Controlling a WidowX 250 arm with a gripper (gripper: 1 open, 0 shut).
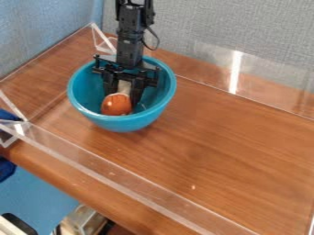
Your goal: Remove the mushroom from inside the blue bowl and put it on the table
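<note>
Mushroom (116, 104): small, rounded reddish-orange cap facing camera, pale stem showing above it, sits inside glossy turquoise bowl (86, 99) at table's (221, 147) back-left. Black gripper (123, 92) reaches down into bowl, fingers pinched on mushroom.

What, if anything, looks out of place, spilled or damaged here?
Nothing stands out. The blue bowl sits upright on the table, the mushroom lies inside it, and the gripper reaches down into the bowl.

One raised camera looks down across the table (208, 147) corner.
</note>
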